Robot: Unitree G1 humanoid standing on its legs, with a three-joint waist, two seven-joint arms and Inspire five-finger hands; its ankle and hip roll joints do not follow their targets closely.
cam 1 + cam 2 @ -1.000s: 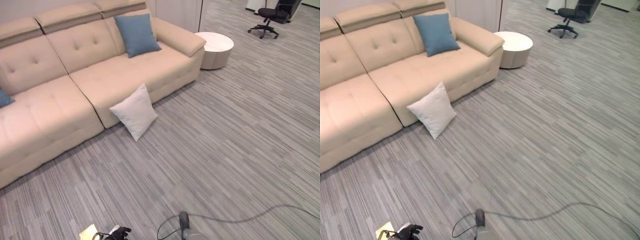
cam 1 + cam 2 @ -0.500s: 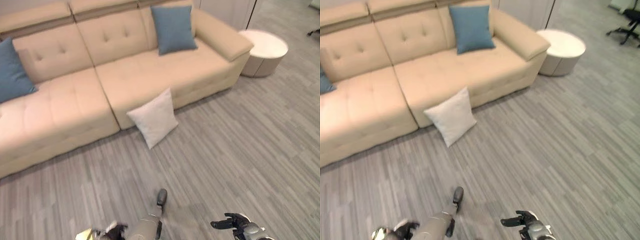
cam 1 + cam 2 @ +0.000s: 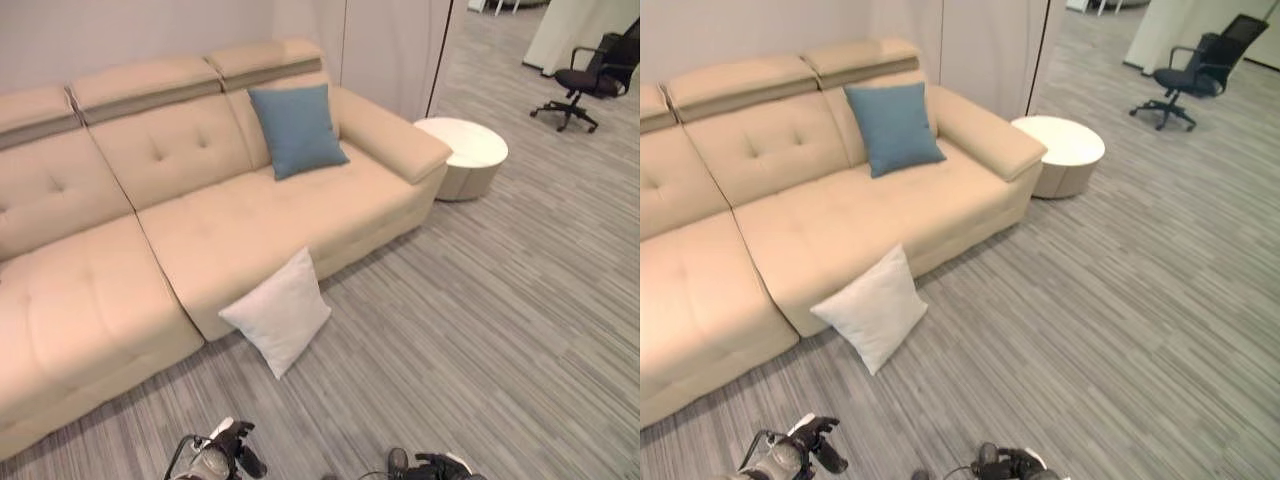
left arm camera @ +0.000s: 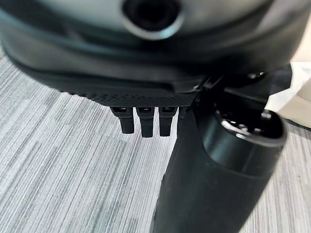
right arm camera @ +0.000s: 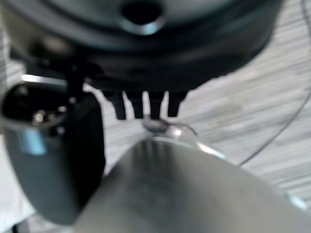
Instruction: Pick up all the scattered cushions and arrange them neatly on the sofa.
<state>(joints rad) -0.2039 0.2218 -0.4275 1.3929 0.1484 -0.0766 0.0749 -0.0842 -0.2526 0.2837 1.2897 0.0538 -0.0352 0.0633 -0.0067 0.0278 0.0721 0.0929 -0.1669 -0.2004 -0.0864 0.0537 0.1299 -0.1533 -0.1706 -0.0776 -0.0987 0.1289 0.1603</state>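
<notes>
Grey striped carpet (image 3: pixel 480 330) covers the room, and a long beige sofa (image 3: pixel 200 220) takes the area from 9 to 12 o'clock. 1 white cushion (image 3: pixel 277 311) stands on the carpet near the middle, on 1 corner, leaning back against the front of the sofa, so it touches both the floor and the sofa base; I think this is the cushion that must go up next. 1 blue cushion (image 3: pixel 297 130) is already on the seat at 12 o'clock, upright against the backrest beside the armrest, so it looks arranged.

At 6 o'clock, low and well apart from the white cushion, the left hand (image 3: pixel 228 449) and the right hand (image 3: pixel 432 465) show at the bottom edge. In the wrist views the left fingers (image 4: pixel 142 125) and the right fingers (image 5: pixel 136 106) point out straight with nothing between them and the thumb: both hands are relaxed and hold nothing.

Between the hands and the white cushion the carpet is free. A round white table (image 3: pixel 461 155) at 1 o'clock stands just beside the armrest, and a black office chair (image 3: pixel 585 82) at 2 o'clock is well apart. The seat above the white cushion is bare, so there is room for it
</notes>
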